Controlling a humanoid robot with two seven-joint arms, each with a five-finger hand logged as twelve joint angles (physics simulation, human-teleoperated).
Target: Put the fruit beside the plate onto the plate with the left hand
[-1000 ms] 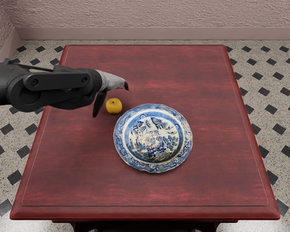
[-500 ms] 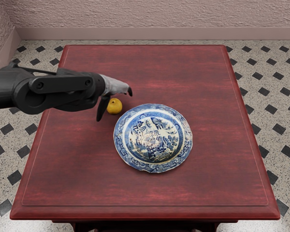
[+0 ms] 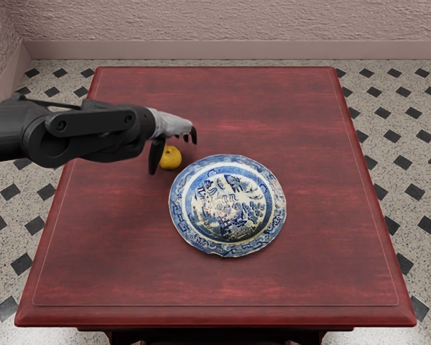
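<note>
Fruit [image 3: 172, 157], small, round and yellow, is sitting on the dark red table [image 3: 273, 108], just beside the upper left rim of the plate [image 3: 228, 205] and not on it. From where I am standing, only the head view is showing the scene. The left hand [image 3: 169, 134] is reaching in from the left on a thick black arm and hanging right over the fruit, hiding its upper left edge. Its fingers [image 3: 192, 135] are spreading loosely and gripping nothing: the thumb [image 3: 154, 159] is pointing down on the fruit's left side, while the dark fingertips are curving over its top. Whether any of them is touching the fruit, I cannot tell. The plate is lying flat near the table's middle, showing a blue-and-white painted pattern with a wavy, scalloped border.
</note>
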